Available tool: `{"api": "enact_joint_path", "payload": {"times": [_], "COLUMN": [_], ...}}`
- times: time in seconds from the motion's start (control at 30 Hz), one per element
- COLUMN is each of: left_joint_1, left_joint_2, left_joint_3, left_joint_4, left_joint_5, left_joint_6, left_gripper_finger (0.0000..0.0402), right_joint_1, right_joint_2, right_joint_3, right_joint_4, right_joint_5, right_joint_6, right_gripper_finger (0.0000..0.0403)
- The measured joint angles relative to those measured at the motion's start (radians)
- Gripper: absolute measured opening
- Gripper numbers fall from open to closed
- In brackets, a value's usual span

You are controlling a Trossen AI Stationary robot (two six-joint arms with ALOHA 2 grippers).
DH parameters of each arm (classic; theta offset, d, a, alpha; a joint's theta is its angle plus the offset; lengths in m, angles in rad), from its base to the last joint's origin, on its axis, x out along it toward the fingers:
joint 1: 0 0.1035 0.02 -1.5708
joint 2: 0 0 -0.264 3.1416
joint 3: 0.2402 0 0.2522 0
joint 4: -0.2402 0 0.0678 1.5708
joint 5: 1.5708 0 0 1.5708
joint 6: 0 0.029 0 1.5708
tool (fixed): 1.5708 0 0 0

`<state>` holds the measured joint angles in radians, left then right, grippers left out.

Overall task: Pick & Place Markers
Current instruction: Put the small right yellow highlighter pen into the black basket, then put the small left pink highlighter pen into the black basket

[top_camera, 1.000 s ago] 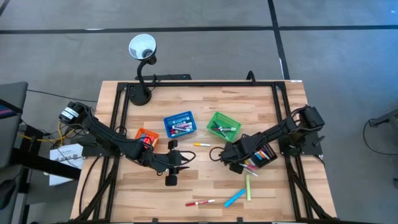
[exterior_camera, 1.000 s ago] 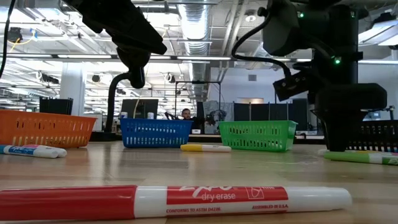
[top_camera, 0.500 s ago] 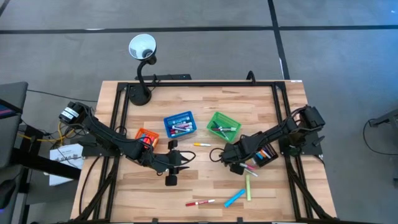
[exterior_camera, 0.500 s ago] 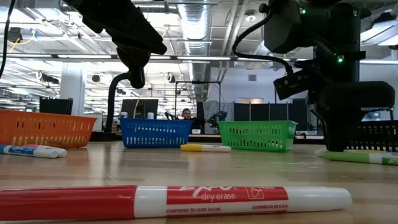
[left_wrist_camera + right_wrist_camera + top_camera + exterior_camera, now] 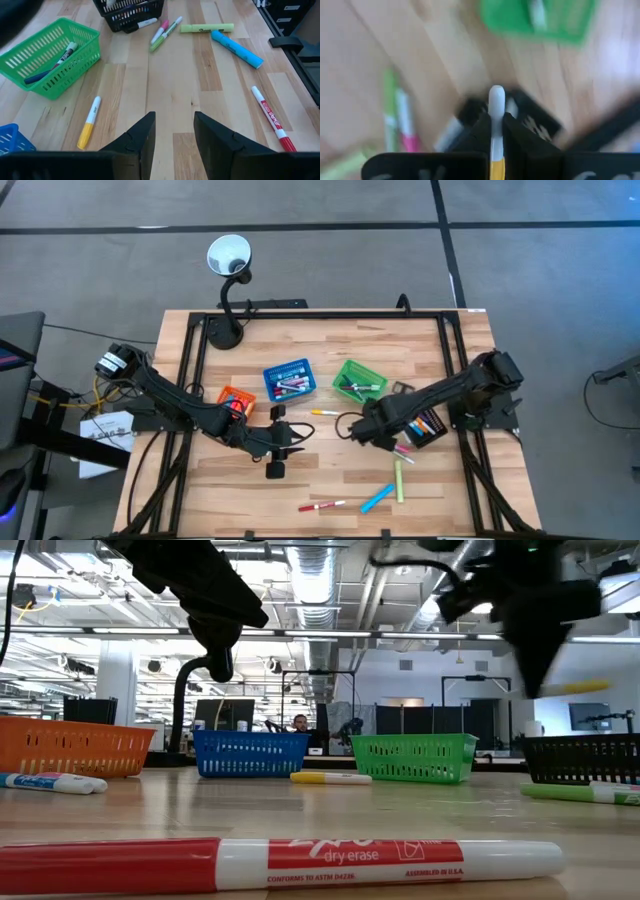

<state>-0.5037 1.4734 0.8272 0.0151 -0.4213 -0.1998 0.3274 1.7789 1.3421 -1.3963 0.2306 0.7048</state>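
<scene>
My right gripper (image 5: 364,429) hangs above the table between the green basket (image 5: 360,382) and the black basket (image 5: 428,426), shut on a white-and-yellow marker (image 5: 496,102). My left gripper (image 5: 174,118) waits open above bare wood near the table's middle, touching nothing. Loose markers lie flat on the table: a yellow-capped one (image 5: 325,412), a red one (image 5: 322,506), a blue one (image 5: 377,498), a yellow-green one (image 5: 398,478) and a pink and green pair (image 5: 162,32). More markers lie inside the baskets. My right gripper pinches the white-and-yellow marker between its two fingers (image 5: 481,131). The white end (image 5: 496,95) sticks out past the fingertips and the yellow part (image 5: 496,170) runs back between them. In the low view the marker (image 5: 575,687) is lifted clear and lies about level.
An orange basket (image 5: 235,398) and a blue basket (image 5: 288,378) stand left of the green one. A desk lamp (image 5: 228,256) stands at the far left corner. Black frame rails (image 5: 455,360) run along the table's sides. Bare wood shows along the near edge.
My right gripper has risen from table level beside the black basket, taking the white-and-yellow marker up with it. The marker now hangs clear of the table. The left arm has kept still.
</scene>
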Motion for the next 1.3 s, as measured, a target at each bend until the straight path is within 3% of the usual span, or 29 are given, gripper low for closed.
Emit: {"api": "enact_joint_path", "payload": {"times": [0.13, 0.27, 0.5, 0.73, 1.0, 1.17, 1.3], "left_joint_1": [-0.002, -0.001, 0.000, 0.001, 0.074, 0.158, 0.170], "left_joint_2": [0.000, 0.000, 0.000, 0.000, 0.000, 0.000, 0.000], "left_joint_3": [-0.015, -0.039, -0.055, -0.055, -0.055, -0.055, -0.055], "left_joint_4": [0.000, 0.002, 0.009, 0.013, 0.015, -0.087, -0.292], "left_joint_5": [0.000, 0.000, 0.000, 0.000, -0.011, 0.173, 0.252], "left_joint_6": [-0.023, -0.047, -0.050, -0.053, -0.052, -0.040, -0.040], "left_gripper_finger": [0.0131, 0.0131, 0.0131, 0.0131, 0.0131, 0.0131, 0.0131], "right_joint_1": [0.021, 0.042, 0.050, 0.059, 0.053, 0.034, 0.036], "right_joint_2": [-0.041, -0.108, -0.245, -0.337, -0.369, -0.386, -0.399], "right_joint_3": [-0.037, -0.141, -0.369, -0.525, -0.485, -0.392, -0.343], "right_joint_4": [-0.070, 0.029, 0.161, 0.321, 0.289, 0.262, 0.340], "right_joint_5": [-0.058, -0.093, -0.100, -0.100, -0.095, -0.073, 0.084], "right_joint_6": [0.073, 0.092, 0.188, 0.274, 0.235, 0.230, 0.156], "right_gripper_finger": [0.0027, 0.0037, 0.0016, 0.0070, 0.0130, 0.0159, 0.0166]}}
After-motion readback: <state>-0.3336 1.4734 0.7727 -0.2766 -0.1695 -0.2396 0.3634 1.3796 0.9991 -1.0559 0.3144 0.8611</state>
